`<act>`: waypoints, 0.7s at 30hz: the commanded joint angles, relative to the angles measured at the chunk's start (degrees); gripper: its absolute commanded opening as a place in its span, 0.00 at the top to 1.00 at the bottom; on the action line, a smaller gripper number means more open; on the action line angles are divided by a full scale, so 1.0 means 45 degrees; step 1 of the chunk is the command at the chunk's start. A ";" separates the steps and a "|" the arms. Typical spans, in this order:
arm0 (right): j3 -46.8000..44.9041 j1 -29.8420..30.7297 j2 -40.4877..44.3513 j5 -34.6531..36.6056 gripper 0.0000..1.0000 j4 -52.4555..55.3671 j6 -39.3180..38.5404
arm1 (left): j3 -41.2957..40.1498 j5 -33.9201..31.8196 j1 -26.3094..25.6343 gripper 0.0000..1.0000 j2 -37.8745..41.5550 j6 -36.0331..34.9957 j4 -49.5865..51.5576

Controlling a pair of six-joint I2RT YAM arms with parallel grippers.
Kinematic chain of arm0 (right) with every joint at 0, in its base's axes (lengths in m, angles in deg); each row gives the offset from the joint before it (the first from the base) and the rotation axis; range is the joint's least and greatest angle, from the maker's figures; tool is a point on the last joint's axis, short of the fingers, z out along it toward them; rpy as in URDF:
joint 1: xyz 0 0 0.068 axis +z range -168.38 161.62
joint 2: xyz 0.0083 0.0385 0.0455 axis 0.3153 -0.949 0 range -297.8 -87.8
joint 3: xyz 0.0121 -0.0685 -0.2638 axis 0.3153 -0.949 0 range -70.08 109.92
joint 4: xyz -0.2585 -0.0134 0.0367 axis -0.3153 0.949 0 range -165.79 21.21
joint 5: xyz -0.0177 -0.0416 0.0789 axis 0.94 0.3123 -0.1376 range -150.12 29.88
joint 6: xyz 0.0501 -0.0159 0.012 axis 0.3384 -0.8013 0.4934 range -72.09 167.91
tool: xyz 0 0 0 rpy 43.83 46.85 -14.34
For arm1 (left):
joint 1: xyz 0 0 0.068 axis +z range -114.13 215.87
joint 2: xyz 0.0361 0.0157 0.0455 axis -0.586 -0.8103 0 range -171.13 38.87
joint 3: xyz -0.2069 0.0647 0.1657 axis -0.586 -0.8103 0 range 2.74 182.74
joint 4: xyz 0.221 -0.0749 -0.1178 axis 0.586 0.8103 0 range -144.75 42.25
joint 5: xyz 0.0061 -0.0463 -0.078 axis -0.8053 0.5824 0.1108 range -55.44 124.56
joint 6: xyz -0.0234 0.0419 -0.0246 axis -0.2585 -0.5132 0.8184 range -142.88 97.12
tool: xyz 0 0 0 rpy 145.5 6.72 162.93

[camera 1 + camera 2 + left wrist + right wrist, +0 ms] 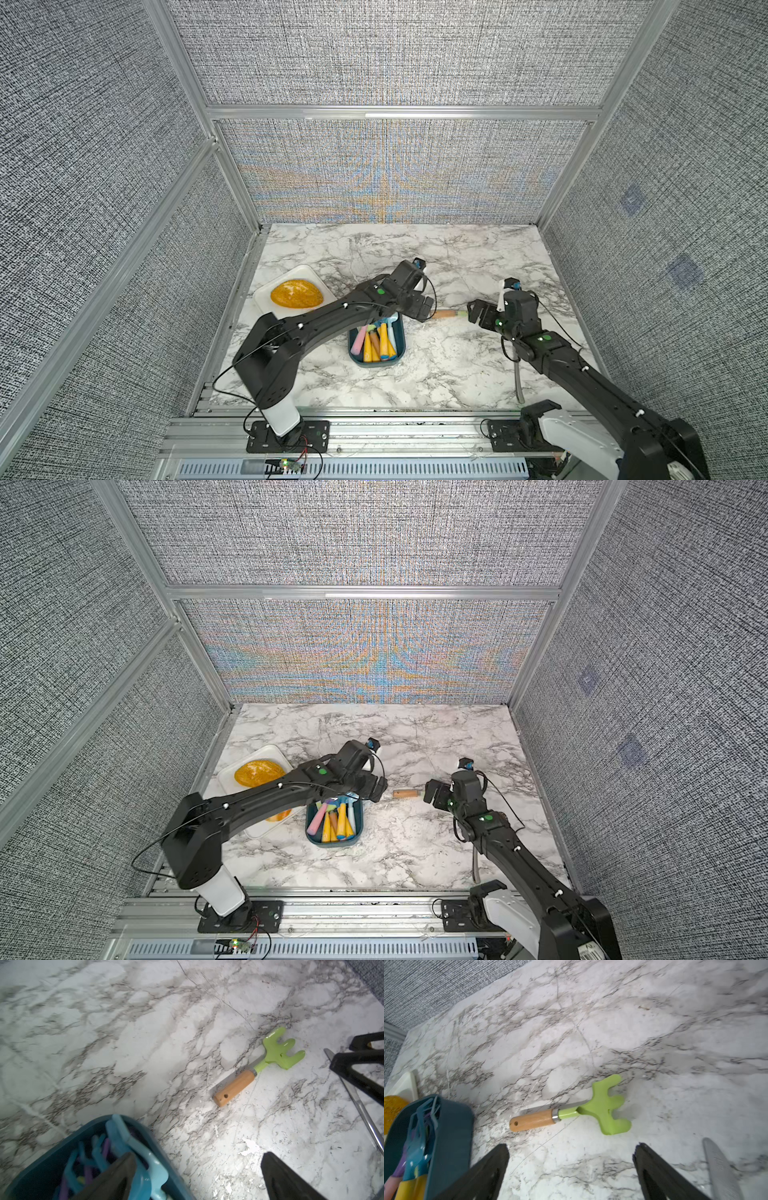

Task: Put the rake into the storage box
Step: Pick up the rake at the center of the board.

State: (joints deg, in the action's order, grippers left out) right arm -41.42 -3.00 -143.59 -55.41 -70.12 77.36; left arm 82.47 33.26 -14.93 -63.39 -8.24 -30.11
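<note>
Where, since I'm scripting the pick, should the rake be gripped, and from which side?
Likely the wooden handle, from above, closing across its width: the rake lies flat on the table, its handle straight, narrow and unobstructed, while the green head is broad and pronged.

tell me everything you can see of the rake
The rake is a small hand tool: a glossy lime-green head with three stubby prongs, a silver ferrule and a light wooden handle with a hole near its end. It lies flat on the marble table, outside the storage box, handle end towards the box. Only the table touches it; the left gripper and right gripper stand open, clear of it.
</note>
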 commanded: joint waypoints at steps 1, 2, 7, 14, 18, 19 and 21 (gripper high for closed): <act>-0.0522 -0.0283 0.0731 0.1241 0.01 -0.0654 0.0038 | 0.1994 0.1568 -0.0134 0.01 -0.1599 -0.1328 0.1953; -0.0697 -0.0333 0.0965 0.1375 0.01 -0.0739 0.0091 | 0.2642 0.1735 -0.0171 0.01 -0.2105 -0.1552 0.2301; -0.1124 -0.0505 0.1956 0.1864 0.01 -0.0767 0.0196 | 0.6122 0.2484 -0.0233 0.03 -0.4906 -0.2740 0.4283; -0.1263 -0.0562 0.2197 0.2266 0.01 -0.0755 0.0268 | 1.0268 0.3222 -0.0408 0.12 -0.8150 -0.3605 0.6268; -0.1342 -0.0574 0.2406 0.2527 0.01 -0.0714 0.0276 | 1.1541 0.2652 -0.0533 0.20 -0.9276 -0.3676 0.6867; -0.1360 -0.0578 0.2479 0.2579 0.01 -0.0731 0.0286 | 1.1668 0.2544 -0.0596 0.22 -0.9396 -0.3720 0.6939; -0.1433 -0.0604 0.2553 0.2642 0.01 -0.0772 0.0286 | 1.1681 0.2089 -0.0776 0.26 -0.9555 -0.3820 0.6965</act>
State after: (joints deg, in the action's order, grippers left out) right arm -47.52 -5.63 -132.49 -45.16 -72.70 78.30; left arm 134.29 45.39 -17.73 -105.64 -24.00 -1.72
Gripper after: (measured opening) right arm 0.991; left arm 0.752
